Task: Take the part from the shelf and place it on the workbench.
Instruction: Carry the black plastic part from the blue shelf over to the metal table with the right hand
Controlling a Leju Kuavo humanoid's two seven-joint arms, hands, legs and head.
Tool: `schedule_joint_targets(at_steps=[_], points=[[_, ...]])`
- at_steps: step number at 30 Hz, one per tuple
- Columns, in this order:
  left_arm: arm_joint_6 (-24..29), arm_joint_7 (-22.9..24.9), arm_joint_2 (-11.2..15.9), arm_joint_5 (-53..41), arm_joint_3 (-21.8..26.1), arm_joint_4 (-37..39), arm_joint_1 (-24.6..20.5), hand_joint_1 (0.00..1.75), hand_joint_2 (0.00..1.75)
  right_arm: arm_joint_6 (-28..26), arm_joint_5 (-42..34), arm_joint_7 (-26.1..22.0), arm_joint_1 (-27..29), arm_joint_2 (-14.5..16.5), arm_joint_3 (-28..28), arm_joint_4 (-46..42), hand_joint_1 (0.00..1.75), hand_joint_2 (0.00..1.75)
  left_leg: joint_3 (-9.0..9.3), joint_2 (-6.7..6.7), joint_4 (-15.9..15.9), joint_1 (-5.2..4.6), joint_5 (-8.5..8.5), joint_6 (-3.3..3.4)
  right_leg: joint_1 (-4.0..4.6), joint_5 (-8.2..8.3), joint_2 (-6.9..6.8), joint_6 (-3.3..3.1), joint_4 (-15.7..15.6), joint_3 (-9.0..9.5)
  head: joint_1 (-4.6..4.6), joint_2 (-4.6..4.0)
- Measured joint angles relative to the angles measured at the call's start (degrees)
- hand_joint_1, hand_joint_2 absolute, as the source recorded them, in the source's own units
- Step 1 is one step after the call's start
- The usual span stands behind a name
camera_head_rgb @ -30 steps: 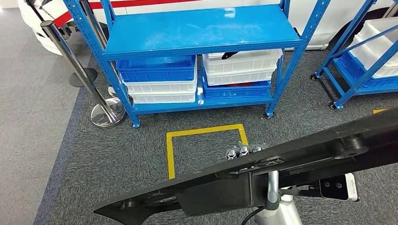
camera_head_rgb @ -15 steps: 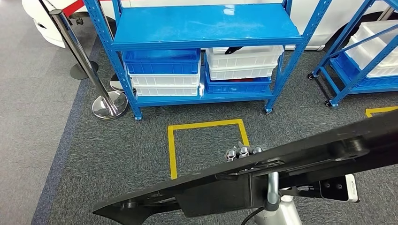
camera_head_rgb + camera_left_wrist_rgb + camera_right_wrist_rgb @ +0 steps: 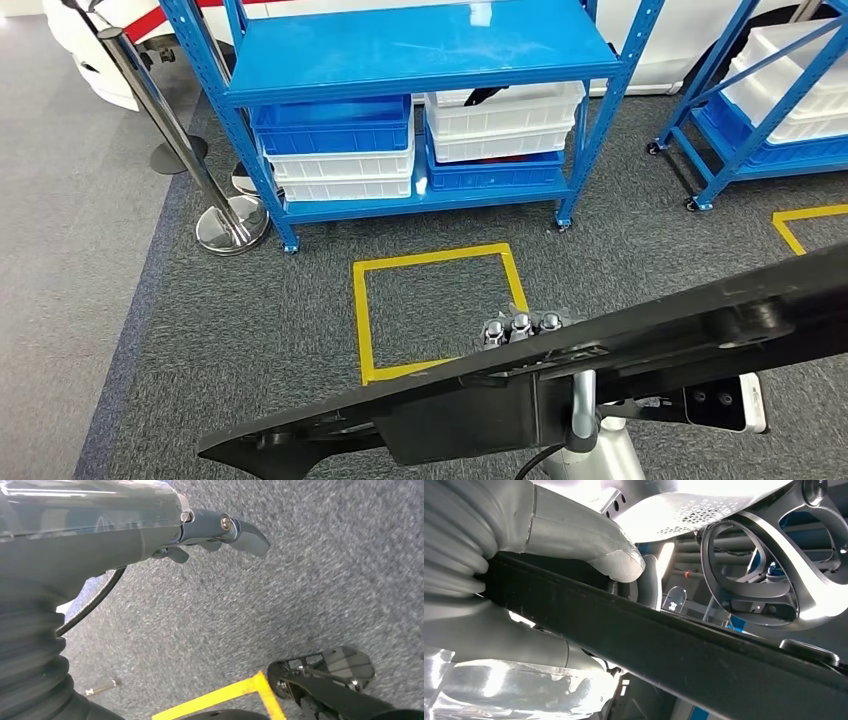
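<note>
A long black part (image 3: 560, 375) slants across the bottom of the head view, low at the left and high at the right. My right hand (image 3: 520, 325) grips it from behind near its middle, knuckles showing over its upper edge. In the right wrist view the thumb (image 3: 614, 555) presses on the black part (image 3: 704, 655). My left hand (image 3: 215, 527) hangs over the grey carpet with its fingers apart and nothing in it. The blue shelf (image 3: 400, 50) stands ahead.
The shelf's lower level holds blue and white bins (image 3: 340, 150); a white bin (image 3: 500, 115) has a dark piece in it. A yellow tape square (image 3: 362, 310) marks the carpet. A chrome stanchion (image 3: 230, 225) stands left, a second blue rack (image 3: 770, 100) right.
The whole picture has shifted: the shelf and the tape square now sit a little further left and higher, so the camera has moved. The part stays gripped the same way.
</note>
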Motion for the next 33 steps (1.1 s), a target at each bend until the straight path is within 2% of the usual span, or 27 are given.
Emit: schedule_joint_targets(at_steps=[1,3,4,5,7,9,10,12,13,14,15,16,18,19,20,21,23,25,27,29,30,31,32,33], points=[[0.00,-0.06,0.01,0.00,0.00,0.00,0.02,0.00,1.75,0.06,0.02,0.01,0.00,-0.01,0.02,-0.01,1.75,1.75,2.09,-0.16,-3.12,0.00,1.64,0.12,0.01,0.09,0.35,0.08,0.23,-0.23,-0.01,0.00],[0.01,-0.22,0.03,0.01,0.01,0.00,0.05,0.00,1.75,0.15,0.03,0.02,-0.04,-0.01,0.06,-0.05,1.75,1.75,6.87,-1.41,-11.11,0.04,4.00,0.54,0.04,0.18,1.04,0.35,0.72,-0.72,0.02,-0.01],[0.02,-0.31,0.03,0.03,0.01,0.00,0.06,0.00,1.75,0.16,0.04,0.02,-0.06,-0.01,0.08,-0.08,1.75,1.75,8.37,-2.03,-13.78,0.04,4.47,0.73,0.07,0.30,1.39,0.61,0.93,-0.96,0.01,-0.01],[0.04,-0.38,0.04,0.06,0.01,0.00,0.06,0.00,1.75,0.17,0.03,0.02,-0.08,-0.01,0.09,-0.10,1.75,1.75,9.01,-2.46,-15.03,0.01,4.36,0.92,0.09,0.47,1.73,0.94,1.04,-1.21,0.00,-0.01],[0.08,-0.48,-0.01,0.10,0.01,0.00,0.01,0.00,1.75,0.18,0.03,0.03,-0.08,-0.02,0.10,-0.13,1.75,1.75,9.01,-2.11,-15.47,0.04,4.51,1.38,0.13,0.90,2.43,1.72,1.01,-1.52,-0.04,-0.01],[0.14,-0.54,-0.12,0.12,0.01,0.00,-0.05,0.00,1.75,0.15,0.03,0.03,-0.11,-0.07,0.10,-0.20,1.75,1.75,8.94,-1.19,-16.03,0.28,4.98,2.26,0.16,-0.01,1.81,2.29,2.24,-2.31,0.13,-0.01],[0.17,-0.58,-0.15,0.12,0.02,0.00,-0.04,0.00,1.75,0.14,0.03,0.03,-0.13,-0.09,0.11,-0.23,1.75,1.75,8.83,-0.69,-16.29,0.40,5.26,2.69,0.15,-1.43,1.10,2.52,4.40,-3.38,0.27,-0.01],[0.23,-0.65,-0.10,0.12,0.02,0.00,0.02,0.00,1.75,0.11,0.03,0.03,-0.06,-0.19,0.12,-0.26,1.75,1.75,8.40,0.28,-16.33,0.29,5.57,3.11,-0.07,-5.24,-0.16,2.93,11.56,-6.76,0.54,-0.01],[0.26,-0.65,-0.07,0.11,0.02,0.00,0.05,0.00,1.75,0.09,0.04,0.03,0.03,-0.26,0.12,-0.26,1.75,1.75,8.19,0.76,-16.27,0.24,5.64,3.14,-0.20,-6.51,-0.34,3.10,14.94,-8.32,0.55,-0.01],[0.28,-0.66,-0.06,0.10,0.02,0.00,0.08,0.00,1.75,0.07,0.06,0.04,0.12,-0.33,0.12,-0.26,1.75,1.75,8.03,1.25,-16.20,0.20,5.70,3.13,-0.29,-6.79,-0.46,3.21,16.73,-9.06,0.55,-0.01],[0.30,-0.66,-0.06,0.09,0.02,0.00,0.09,0.00,1.75,0.04,0.08,0.04,0.19,-0.39,0.12,-0.26,1.75,1.75,7.94,1.74,-16.11,0.19,5.72,3.09,-0.35,-5.98,-0.63,3.25,16.34,-8.69,0.55,-0.01],[0.31,-0.66,-0.08,0.08,0.02,0.00,0.08,0.00,1.75,0.02,0.11,0.04,0.21,-0.43,0.12,-0.27,1.75,1.75,7.92,2.19,-16.01,0.18,5.70,3.03,-0.36,-4.26,-0.99,3.18,13.62,-7.11,0.56,-0.01],[0.31,-0.68,-0.13,0.07,0.01,0.00,0.05,0.00,1.75,-0.01,0.16,0.04,0.20,-0.46,0.12,-0.38,1.75,1.75,7.95,2.98,-15.83,0.06,5.61,2.72,-0.05,-1.05,-2.94,2.71,5.51,-2.72,0.56,-0.01],[0.31,-0.70,-0.15,0.07,0.01,0.00,0.04,0.00,1.75,-0.02,0.20,0.04,0.17,-0.46,0.12,-0.48,1.75,1.75,7.92,3.27,-15.76,-0.05,5.57,2.45,0.20,-0.27,-3.73,2.38,2.59,-1.29,0.54,-0.01],[0.31,-0.73,-0.16,0.07,0.01,0.00,0.03,0.00,1.75,-0.02,0.24,0.04,0.17,-0.46,0.11,-0.56,1.75,1.75,7.90,3.60,-15.72,-0.16,5.55,2.15,0.44,-0.10,-4.21,2.08,1.10,-0.70,0.52,-0.01],[0.32,-0.75,-0.17,0.07,0.01,0.00,0.02,0.00,1.75,-0.02,0.28,0.04,0.18,-0.46,0.09,-0.62,1.75,1.75,7.90,3.98,-15.76,-0.26,5.58,1.82,0.67,-0.21,-4.08,1.82,0.81,-0.78,0.49,-0.01],[0.33,-0.80,-0.16,0.07,0.01,0.00,-0.05,0.00,1.75,-0.03,0.40,0.04,0.20,-0.47,0.07,-0.74,1.75,1.75,7.94,4.32,-15.69,-0.21,5.38,1.10,0.48,0.25,-2.98,1.18,0.48,-0.97,0.48,-0.01],[0.33,-0.90,-0.13,0.08,0.01,0.00,-0.10,0.00,1.75,-0.05,0.50,0.04,0.14,-0.46,0.06,-0.92,1.75,1.75,7.42,2.98,-14.22,-0.09,4.03,0.58,0.14,0.73,-2.20,0.50,0.08,-1.01,0.44,-0.01],[0.33,-0.98,-0.10,0.16,0.02,0.00,-0.07,0.00,1.75,-0.10,0.60,0.04,0.09,-0.45,0.07,-1.05,1.75,1.75,5.41,1.10,-9.49,-0.03,0.99,0.45,0.05,0.97,-1.58,0.14,0.01,-1.19,0.30,-0.01],[0.33,-1.03,-0.09,0.28,0.04,0.00,-0.11,0.00,1.75,-0.13,0.73,0.04,0.19,-0.44,0.09,-1.07,1.75,1.75,2.29,0.35,-2.29,-0.05,-2.25,0.39,0.15,1.11,-0.68,-0.06,0.14,-1.50,0.20,-0.01],[0.33,-1.04,-0.09,0.35,0.04,0.00,-0.12,0.00,1.75,-0.14,0.79,0.04,0.25,-0.45,0.08,-1.07,1.75,1.75,1.21,0.25,0.25,-0.06,-2.95,0.41,0.20,1.15,-0.10,-0.10,0.26,-1.64,0.20,-0.01],[0.32,-1.04,-0.08,0.36,0.04,0.00,-0.13,0.00,1.75,-0.15,0.83,0.04,0.30,-0.45,0.07,-1.07,1.75,1.75,1.12,0.22,0.61,-0.07,-2.44,0.47,0.22,1.16,0.53,-0.11,0.42,-1.72,0.20,-0.01],[0.29,-1.02,-0.05,0.37,0.04,0.00,-0.06,0.00,1.75,-0.15,0.85,0.04,0.32,-0.45,0.07,-1.07,1.75,1.75,2.13,0.10,-1.34,-0.06,-0.87,0.60,0.21,1.15,1.22,-0.09,0.59,-1.75,0.19,-0.01],[0.27,-0.99,-0.02,0.38,0.04,0.00,0.02,0.00,1.75,-0.16,0.86,0.04,0.32,-0.45,0.06,-1.07,1.75,1.75,3.93,-0.39,-5.13,-0.04,1.32,0.78,0.19,1.12,1.91,-0.02,0.76,-1.77,0.19,-0.01]])
